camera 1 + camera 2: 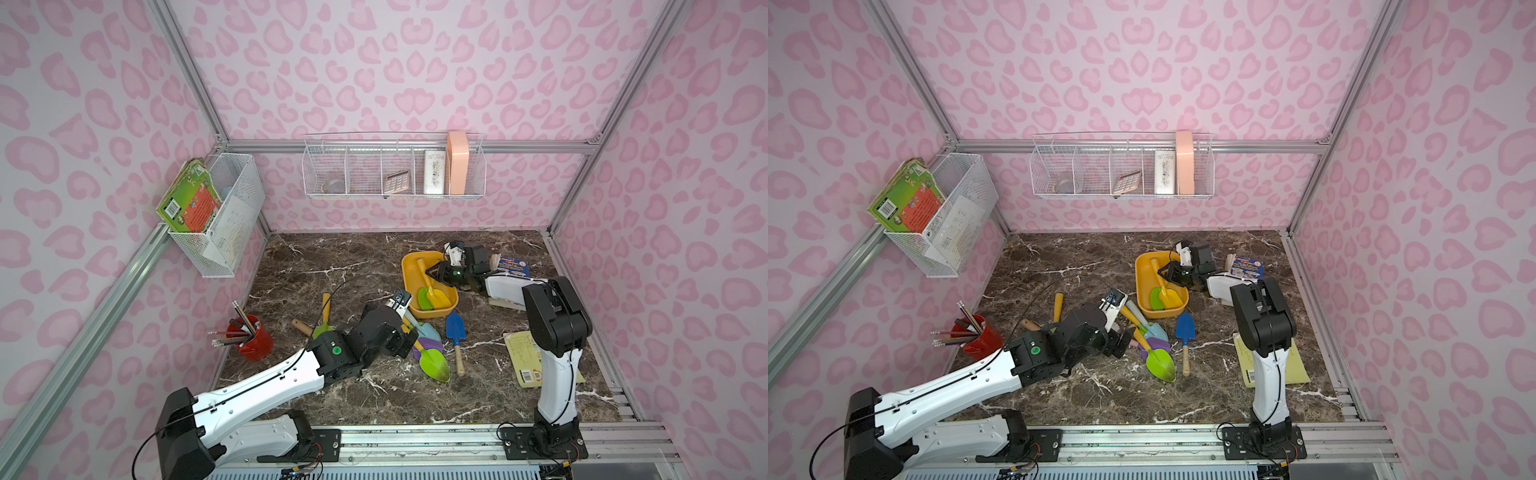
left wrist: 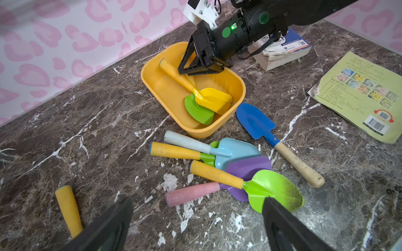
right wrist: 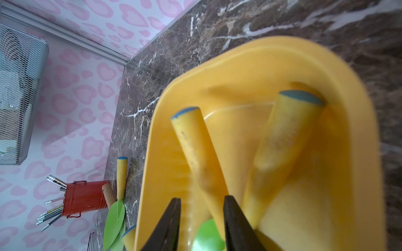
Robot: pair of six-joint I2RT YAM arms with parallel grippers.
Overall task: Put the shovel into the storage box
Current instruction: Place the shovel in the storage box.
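One yellow shovel (image 2: 208, 98) inside storage box (image 2: 169, 95) | right end effector (image 3: 202, 197): jaws parted, straddling its handle

No word or number legible anywhere.

Yellow-green booklet (image 2: 359, 95): corner barcode (image 2: 377, 125), a QR code (image 2: 384, 115) in a red emblem just beside it, rows of small print (too fine to read).

Thick paperback (image 2: 282, 54): blue cover with a second QR code (image 2: 301, 42), lettering blurred.

Green book (image 1: 189, 199) in the mesh basket (image 1: 232, 232): white barcode patch (image 1: 169, 206), title unreadable.
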